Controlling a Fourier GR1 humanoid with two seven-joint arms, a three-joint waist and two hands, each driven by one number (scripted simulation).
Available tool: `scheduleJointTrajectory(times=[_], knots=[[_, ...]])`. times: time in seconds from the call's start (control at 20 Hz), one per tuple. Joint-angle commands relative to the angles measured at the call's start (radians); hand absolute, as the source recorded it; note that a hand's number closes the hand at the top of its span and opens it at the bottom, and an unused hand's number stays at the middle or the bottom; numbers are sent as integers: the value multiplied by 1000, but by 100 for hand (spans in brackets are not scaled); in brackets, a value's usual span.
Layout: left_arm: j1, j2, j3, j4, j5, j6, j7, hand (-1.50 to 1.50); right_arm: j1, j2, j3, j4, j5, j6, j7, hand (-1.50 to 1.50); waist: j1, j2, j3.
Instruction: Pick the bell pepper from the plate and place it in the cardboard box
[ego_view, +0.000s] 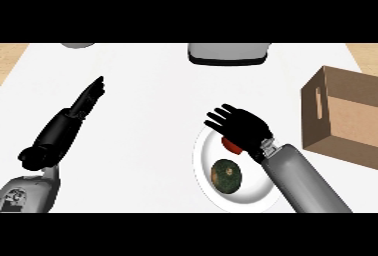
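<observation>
1 red bell pepper (230, 145) lies on the plate (251, 197), half-hidden beneath the right robot hand (242, 126), fingers spread.

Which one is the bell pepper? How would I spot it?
Find the white plate left of the cardboard box. Two foods lie on it: the bell pepper is the small red one, half hidden under the right hand. The other, a dark green round vegetable, lies nearer the robot.
</observation>
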Motion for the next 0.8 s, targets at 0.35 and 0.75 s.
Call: scheduleJointTrajectory(times=[0.35,0.75], knots=[[-10,-58,-17,-6,-48,14,10,0,-19,58,5,157,63,-294,-154,150,3,1,0],[-34,5,68,35,-8,-44,2,0,208,-38,-20,-132,-45,-308,-302,150,-26,-5,0]])
